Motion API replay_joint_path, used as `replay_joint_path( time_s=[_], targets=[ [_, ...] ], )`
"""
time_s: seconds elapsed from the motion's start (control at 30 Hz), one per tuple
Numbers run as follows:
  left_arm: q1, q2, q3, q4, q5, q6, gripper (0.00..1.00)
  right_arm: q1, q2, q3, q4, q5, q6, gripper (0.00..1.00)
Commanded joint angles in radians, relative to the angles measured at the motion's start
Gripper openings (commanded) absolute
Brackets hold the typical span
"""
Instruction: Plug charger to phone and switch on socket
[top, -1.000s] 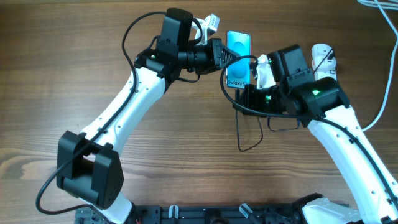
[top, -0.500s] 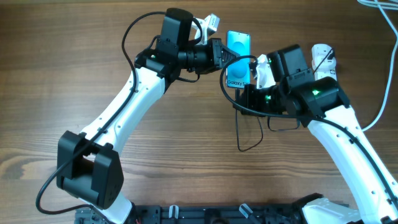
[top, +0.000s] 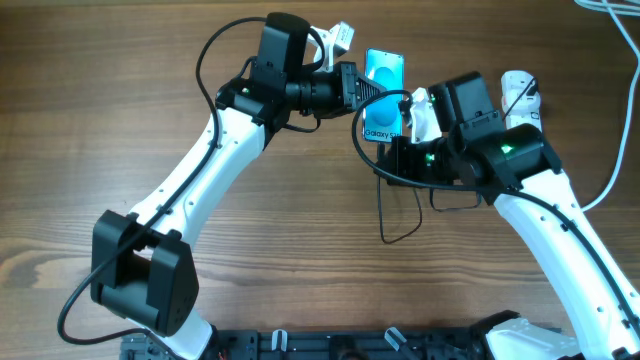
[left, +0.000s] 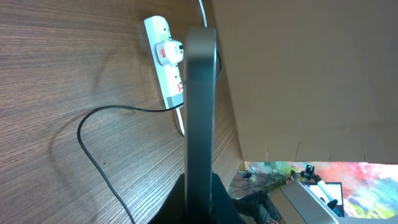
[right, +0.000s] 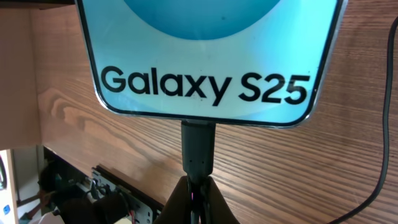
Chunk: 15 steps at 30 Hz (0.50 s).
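Observation:
The phone (top: 383, 72) is held on edge above the table, cyan screen and "Galaxy S25" band facing up in the overhead view. My left gripper (top: 362, 90) is shut on its left side. In the left wrist view the phone (left: 200, 106) is a dark upright edge rising from between the closed jaws (left: 199, 190). My right gripper (right: 198, 190) is shut on the charger connector (right: 198, 146), whose tip meets the phone's bottom edge (right: 205, 56). I cannot tell how deep it sits. The thin black charger cable (top: 384, 212) loops below. The white socket (left: 166, 65) lies beyond, red switch (left: 161, 53) showing.
The socket (top: 519, 92) lies at the back right, partly hidden behind my right arm. Its thick white cord (top: 622, 120) runs along the right edge. The slack black cable (left: 102, 155) hangs above the wood table under the phone. A dark rail (top: 350, 345) borders the front edge.

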<state>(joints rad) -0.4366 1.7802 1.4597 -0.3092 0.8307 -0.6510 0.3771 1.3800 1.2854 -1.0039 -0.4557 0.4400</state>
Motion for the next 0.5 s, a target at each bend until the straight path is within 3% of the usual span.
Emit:
replay_joint_path(
  time_s=[0.0,0.47],
  targets=[
    [0.000,-0.024,0.012,-0.002,0.071,0.038,0.04,-0.001,0.002,0.010,0.021,0.023,-0.022,0.04],
    [0.000,-0.024,0.012,-0.014,0.085,0.045,0.04,-0.001,0.002,0.010,0.051,0.056,-0.021,0.05]
  ],
)
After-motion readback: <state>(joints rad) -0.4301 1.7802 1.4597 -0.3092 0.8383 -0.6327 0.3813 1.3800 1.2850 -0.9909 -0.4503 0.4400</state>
